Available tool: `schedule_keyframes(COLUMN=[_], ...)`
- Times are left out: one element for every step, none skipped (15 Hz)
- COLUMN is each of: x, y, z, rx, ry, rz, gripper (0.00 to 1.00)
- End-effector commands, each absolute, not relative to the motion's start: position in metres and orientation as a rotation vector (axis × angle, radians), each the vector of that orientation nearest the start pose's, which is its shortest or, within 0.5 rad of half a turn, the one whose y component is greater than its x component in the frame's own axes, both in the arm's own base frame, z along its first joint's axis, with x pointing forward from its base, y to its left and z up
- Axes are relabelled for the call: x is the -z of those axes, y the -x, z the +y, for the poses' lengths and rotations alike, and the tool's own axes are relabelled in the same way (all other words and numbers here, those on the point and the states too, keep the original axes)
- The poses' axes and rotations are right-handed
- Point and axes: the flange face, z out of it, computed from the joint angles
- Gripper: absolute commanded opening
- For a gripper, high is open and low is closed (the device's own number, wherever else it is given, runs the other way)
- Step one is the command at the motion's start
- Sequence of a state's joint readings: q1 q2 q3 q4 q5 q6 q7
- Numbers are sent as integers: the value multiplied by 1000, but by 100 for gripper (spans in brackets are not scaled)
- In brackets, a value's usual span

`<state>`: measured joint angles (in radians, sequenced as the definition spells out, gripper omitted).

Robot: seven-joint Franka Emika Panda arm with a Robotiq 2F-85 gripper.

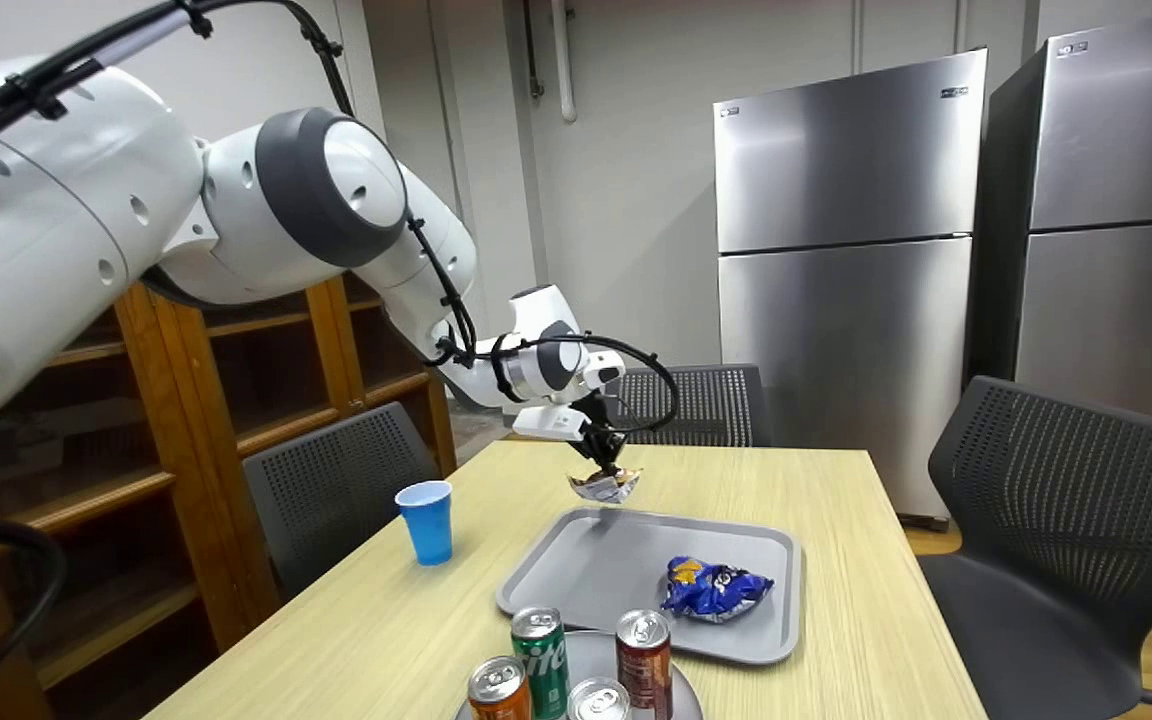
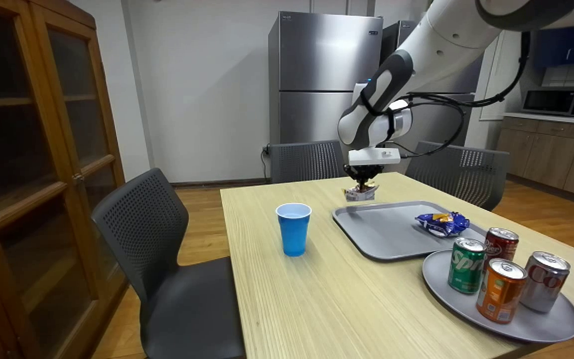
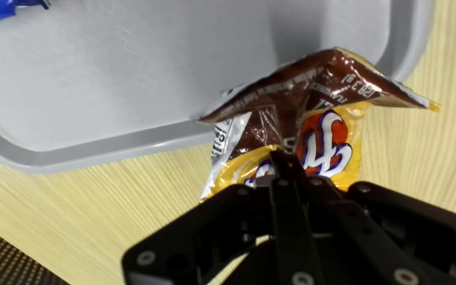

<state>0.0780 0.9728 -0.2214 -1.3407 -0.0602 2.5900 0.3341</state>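
Tool [image 3: 289, 166] drawn together, clamped on a brown-and-yellow snack bag [image 3: 311, 118], pinched around mid-width. Bag sits right at the fingertips, no gap between; brown flap spreads to both sides, its long axis running crosswise to the fingers. Relation that matters: bag against gray tray [image 1: 606, 575]. In the wrist view the flap overlaps a corner of the tray's rim, the yellow front showing over the desk [image 1: 846, 530]; in both exterior views the bag shows just beyond the left end of the tray's far edge, toward the desk's far edge. Looks lifted off the desk, gap below hard to judge. Blue bag [image 1: 719, 590] lies on the tray near its right edge, well apart from the tool. Blue cup [image 2: 294, 232] upright near the desk's left edge; 4 cans [image 2: 501, 294] on a round plate [image 2: 541, 326] beside the tray
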Motion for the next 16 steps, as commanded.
schedule_keyframes(x=[-193, -193, -193, -193, -193, -192, -191, -190, -188, -187, -185, -184, -182, -181, -179, -178], y=[-761, -762, -763, -763, -763, -763, -763, -763, -764, -763, -763, -762, -762, -761, -761, -760], z=[-28, -16, -3, 7, 19, 30, 41, 51, 61, 71, 79, 87, 95, 103, 109, 115], rx=[556, 560, 563, 565, 565, 563, 563, 561, 556, 551, 550, 546, 541, 534, 530, 528], ry=[3236, 3234, 3232, 3230, 3228, 3228, 3226, 3227, 3225, 3224, 3221, 3219, 3216, 3215, 3215, 3214], rz=[454, 430, 403, 381, 356, 331, 307, 285, 265, 247, 227, 210, 195, 180, 166, 153], gripper=[0, 0, 0, 0, 0, 0, 0, 0, 0, 0, 0, 0, 0, 0, 0, 0])
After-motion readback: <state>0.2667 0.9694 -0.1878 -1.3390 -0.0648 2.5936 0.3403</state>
